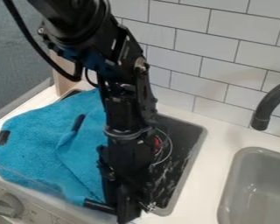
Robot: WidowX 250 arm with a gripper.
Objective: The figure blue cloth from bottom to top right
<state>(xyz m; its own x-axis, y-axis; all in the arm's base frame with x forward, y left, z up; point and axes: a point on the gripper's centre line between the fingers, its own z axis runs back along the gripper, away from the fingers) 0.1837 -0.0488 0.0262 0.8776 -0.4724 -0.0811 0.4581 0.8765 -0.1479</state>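
Blue cloth (37, 148) is lying at left, gripper (126, 212) hanging by its bottom right, can't tell if holding; probably working the grasp, next needing secure cloth before folding top right

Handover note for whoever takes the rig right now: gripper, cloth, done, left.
Gripper: low, at the near edge of the black stovetop, beside the cloth's lower right part. Hold on cloth: can't tell.
Blue cloth: left of the arm, bunched, a ridge across its middle; one black patch sits on its upper part.
Done: no finished bottom-to-top-right fold; the cloth's lower part is at the bottom.
Left: likely confirm grip, then bring bottom to top right.
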